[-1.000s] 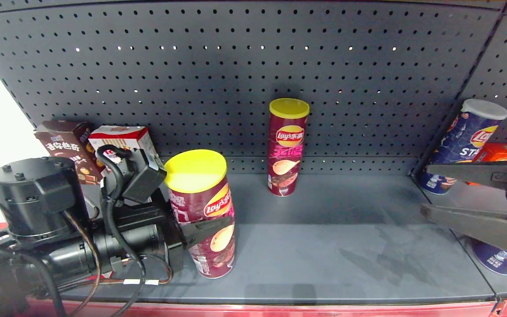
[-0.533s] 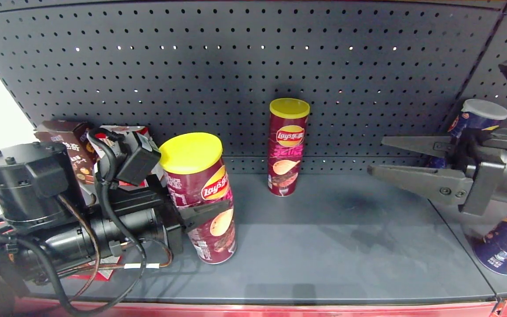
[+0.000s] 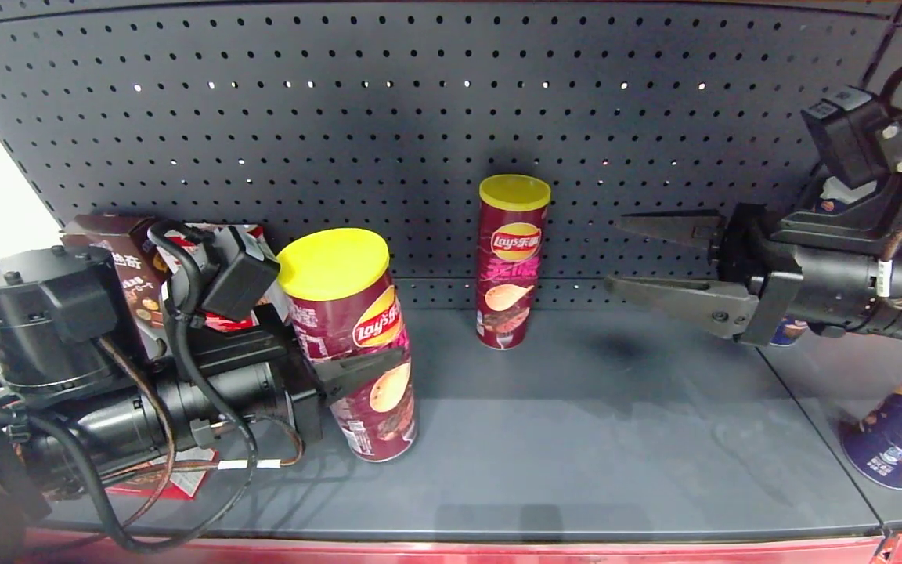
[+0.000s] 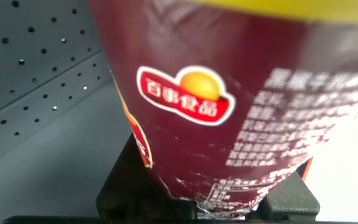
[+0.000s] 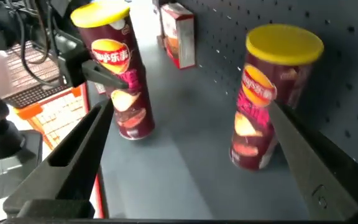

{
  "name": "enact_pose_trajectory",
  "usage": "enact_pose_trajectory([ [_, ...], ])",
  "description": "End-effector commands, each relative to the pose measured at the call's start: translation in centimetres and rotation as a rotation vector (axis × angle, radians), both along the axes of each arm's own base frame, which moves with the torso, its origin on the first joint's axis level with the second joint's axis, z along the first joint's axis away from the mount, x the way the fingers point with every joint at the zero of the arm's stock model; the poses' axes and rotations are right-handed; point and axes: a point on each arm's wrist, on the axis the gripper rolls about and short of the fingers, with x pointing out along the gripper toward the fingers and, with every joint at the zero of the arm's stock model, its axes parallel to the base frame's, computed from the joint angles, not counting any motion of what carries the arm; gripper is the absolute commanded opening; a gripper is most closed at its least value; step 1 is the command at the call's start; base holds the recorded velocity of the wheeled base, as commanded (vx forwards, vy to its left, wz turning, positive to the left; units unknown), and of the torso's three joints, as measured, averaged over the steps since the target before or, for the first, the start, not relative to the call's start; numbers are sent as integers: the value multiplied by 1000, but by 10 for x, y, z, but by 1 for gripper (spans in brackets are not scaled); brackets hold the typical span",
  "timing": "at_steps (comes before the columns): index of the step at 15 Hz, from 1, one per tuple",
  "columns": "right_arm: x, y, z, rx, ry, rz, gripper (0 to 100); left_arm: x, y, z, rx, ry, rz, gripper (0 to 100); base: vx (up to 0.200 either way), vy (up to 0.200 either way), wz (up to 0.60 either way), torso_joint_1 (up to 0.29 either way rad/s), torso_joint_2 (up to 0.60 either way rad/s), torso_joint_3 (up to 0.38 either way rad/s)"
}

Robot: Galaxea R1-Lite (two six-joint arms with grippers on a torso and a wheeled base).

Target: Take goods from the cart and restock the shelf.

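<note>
A: Step in hand?
B: Placing. On the shelf [image 3: 576, 439], the left hand [image 3: 365, 368] is clamped round the held can [image 3: 345, 329]. That can is tilted, left of and in front of the back can [image 3: 510, 266]. Its base is at the deck, can't tell if flat.
A: How to do it well?
B: My call: square it upright with the base fully down before letting go. Then back straight out so a finger doesn't drag it over.
A: What's around?
B: The right hand [image 3: 614, 254] is just right of the back can, spread wide, holding nothing, tips pointing at it. That's the likeliest knock. Blue can [image 3: 897, 439] far right of the back can. Boxes [image 3: 126, 251] far left, behind the left arm.
</note>
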Motion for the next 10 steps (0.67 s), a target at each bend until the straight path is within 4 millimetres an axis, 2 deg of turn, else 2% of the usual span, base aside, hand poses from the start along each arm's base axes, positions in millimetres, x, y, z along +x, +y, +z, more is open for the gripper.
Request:
enact_pose_trajectory([
  [1,19,7,-5,-9,4,15,100,1,-1,4,-10,-9,0,0,0,0,0,0,0,0],
  [5,45,15,-15,-9,-31,28,100,3,-1,10,-40,-3,4,0,0,0,0,0,0,0],
  [8,55,19,-22,-17,-20,25,100,3,-2,10,-41,-2,3,0,0,0,0,0,0,0],
  [10,69,18,-34,-28,-7,5,100,3,-2,10,-41,-2,1,0,0,0,0,0,0,0],
])
